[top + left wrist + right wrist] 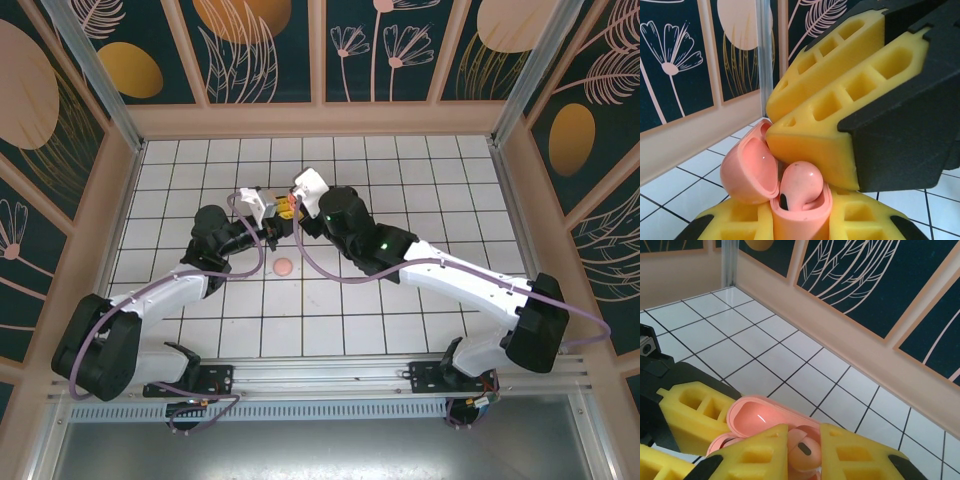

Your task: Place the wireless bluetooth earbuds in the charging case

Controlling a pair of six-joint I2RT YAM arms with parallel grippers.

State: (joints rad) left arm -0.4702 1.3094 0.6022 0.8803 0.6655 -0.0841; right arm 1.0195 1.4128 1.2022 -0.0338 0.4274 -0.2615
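Above the middle tabletop (400, 160), my left jaws clench the open coral-pink charging case (805, 225); my right jaws grasp a coral earbud (800, 186) partly seated inside; pressing home is left, I judge

Both arms reach from the bottom of the overhead frame toward its centre. The left arm (165, 292) bends up from lower left, the right arm (455, 275) from lower right, and their wrists angle inward. The left pincer (800, 222) is clamped on the charging case (747, 172). The right pincer (804, 442) tips down over it, pads close together; whether it grips anything cannot be told.
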